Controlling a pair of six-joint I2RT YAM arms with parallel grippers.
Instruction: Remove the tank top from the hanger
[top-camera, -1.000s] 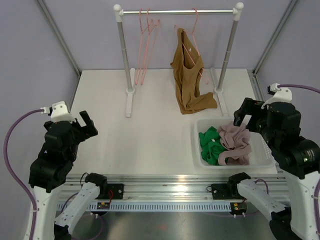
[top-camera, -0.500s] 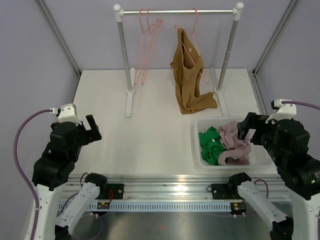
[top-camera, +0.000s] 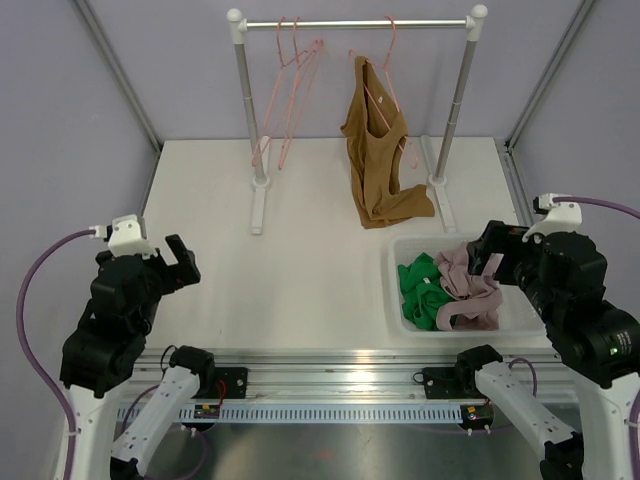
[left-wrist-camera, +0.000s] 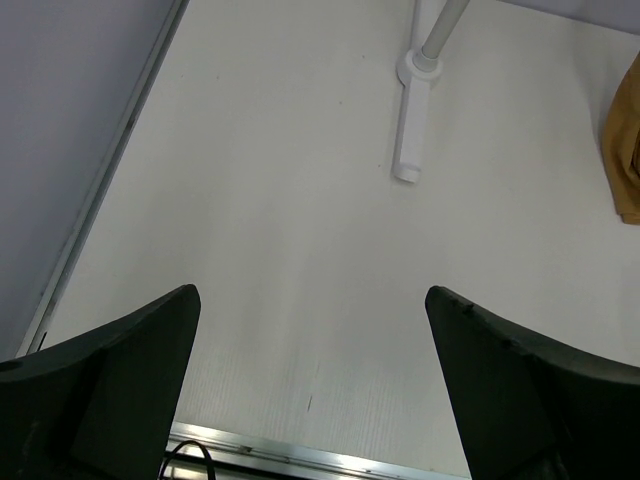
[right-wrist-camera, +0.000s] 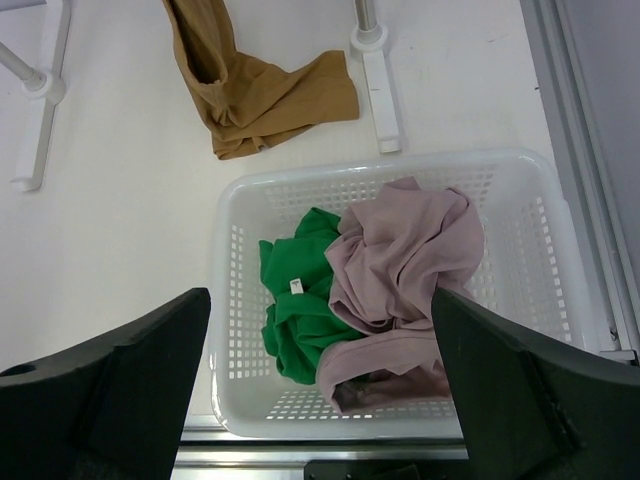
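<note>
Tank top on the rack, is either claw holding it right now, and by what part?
Nothing is held. The left claw and right claw are both open and empty, and the tank top hangs untouched below the rail.

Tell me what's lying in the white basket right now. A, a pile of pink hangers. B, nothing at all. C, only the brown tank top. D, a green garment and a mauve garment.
D: the basket holds a green garment and a mauve garment, while the brown tank top hangs from the rail outside it.
</note>
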